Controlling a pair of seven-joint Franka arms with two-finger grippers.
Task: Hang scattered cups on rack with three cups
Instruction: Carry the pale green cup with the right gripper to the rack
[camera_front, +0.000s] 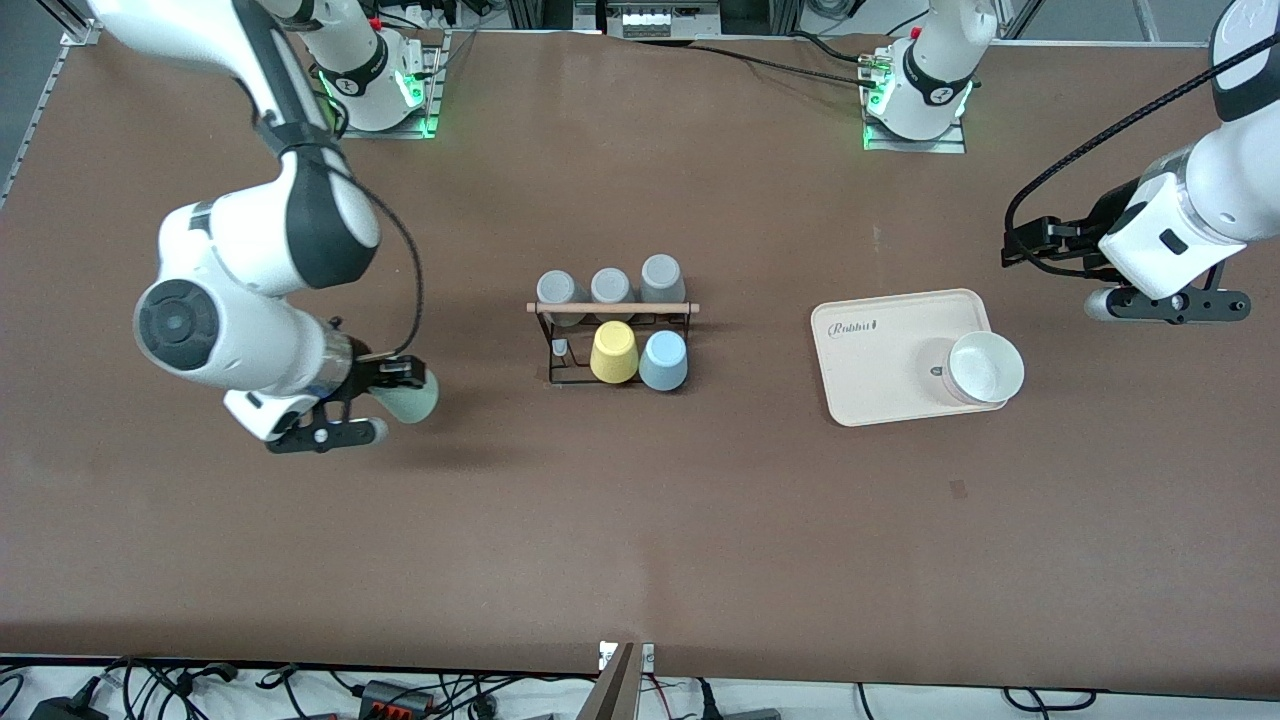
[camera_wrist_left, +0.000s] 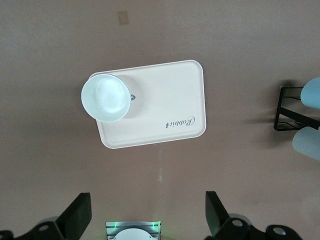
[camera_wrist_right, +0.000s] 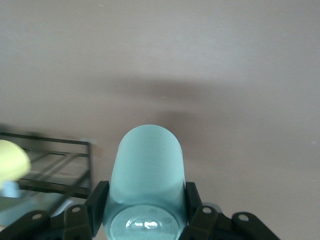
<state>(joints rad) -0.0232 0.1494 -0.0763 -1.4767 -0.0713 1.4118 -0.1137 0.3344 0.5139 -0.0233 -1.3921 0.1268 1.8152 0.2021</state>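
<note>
The black wire rack (camera_front: 612, 340) stands at the middle of the brown surface (camera_front: 640, 530), a light wooden rod (camera_front: 612, 308) running along its top. Five cups sit on it, all upside down. Three grey cups (camera_front: 611, 286) stand in a row on the side farther from the front camera. On the nearer side are one yellow cup (camera_front: 613, 352) and, just beside it toward the left arm's end, one light blue cup (camera_front: 663, 360). One peg at the right arm's end of the nearer row stands bare.

The mint green cup (camera_wrist_right: 146, 172) is off the rack, upside down in the right gripper (camera_wrist_right: 146, 207), whose two fingers (camera_wrist_right: 96, 206) clamp it at its base end. The gripper and cup hang over bare surface toward the right arm's end, well apart from the rack.

Toward the left arm's end lies one cream tray (camera_front: 880, 385) with a single white bowl (camera_front: 985, 367) on its corner, the bowl's rim reaching past the tray's edge. The left gripper (camera_wrist_left: 147, 215) waits above the surface near the tray, its fingers spread wide with nothing between them.
</note>
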